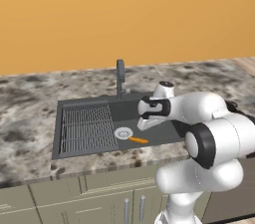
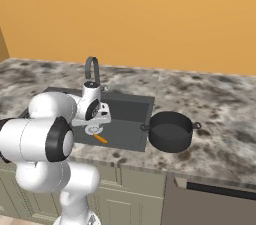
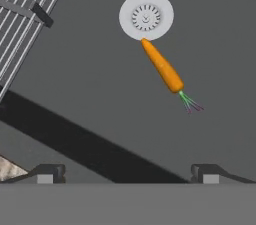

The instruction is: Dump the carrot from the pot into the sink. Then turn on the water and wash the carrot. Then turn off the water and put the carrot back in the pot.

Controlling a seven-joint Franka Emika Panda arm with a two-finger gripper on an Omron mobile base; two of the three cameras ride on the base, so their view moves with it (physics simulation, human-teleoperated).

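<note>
The pincer (image 3: 128,173) is seen spread wide and empty at the bottom of the hand view. Above it, the carrot (image 3: 162,66) is laid on the sink (image 3: 90,94) floor, tip touching the drain (image 3: 146,15). At the right base view's centre right, the pot (image 2: 171,130) is set on the table (image 2: 220,119).

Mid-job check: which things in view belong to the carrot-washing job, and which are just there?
Job things:
- carrot, lying on the sink floor, tip at the drain
- sink
- pot, on the counter right of the sink
- faucet, behind the basin
- gripper, open above the carrot

Just there:
- wire rack
- drain
- cabinet doors
</note>
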